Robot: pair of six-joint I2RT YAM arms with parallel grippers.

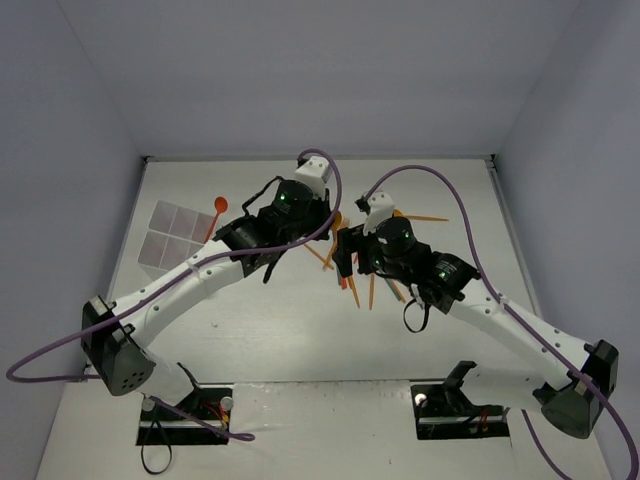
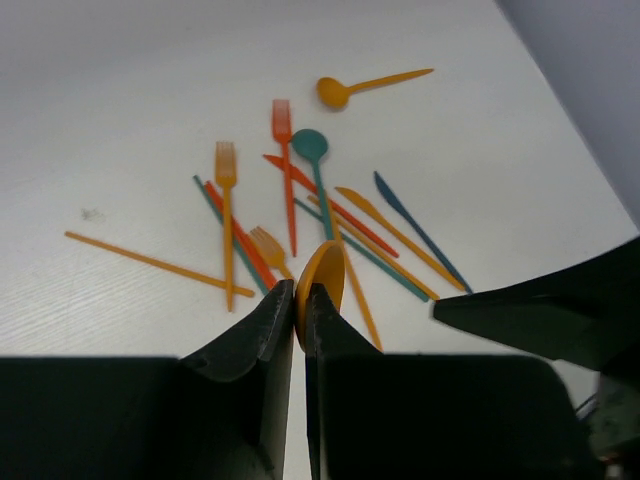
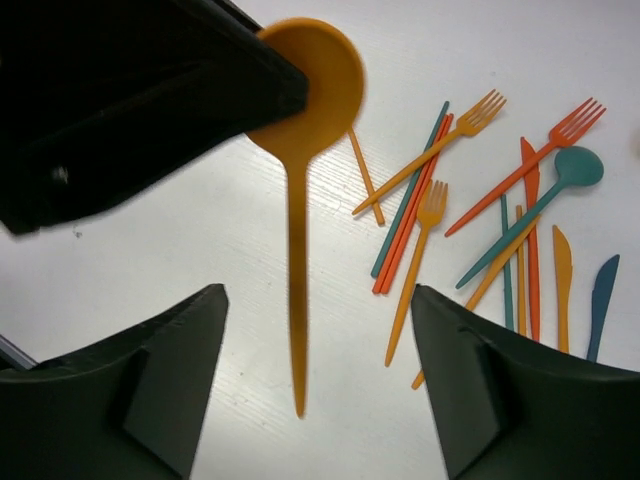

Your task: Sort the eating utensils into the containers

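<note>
My left gripper (image 2: 300,290) is shut on the bowl of an orange spoon (image 2: 325,272) and holds it above the table. In the right wrist view this spoon (image 3: 297,250) hangs handle-down from the left gripper's fingers (image 3: 150,90), between my right gripper's wide-open fingers (image 3: 318,295), touching neither. The other utensils (image 2: 300,205) lie in a loose pile: orange, red and teal forks, knives, a teal spoon and sticks, also in the right wrist view (image 3: 500,230). From above, both grippers (image 1: 325,225) (image 1: 352,262) meet over the pile. The white compartment box (image 1: 170,234) stands far left.
A red-orange spoon (image 1: 217,212) stands in the box's right part. A lone orange spoon (image 2: 370,85) lies beyond the pile, and an orange stick (image 2: 150,262) to its left. Grey walls close in the table's back and sides.
</note>
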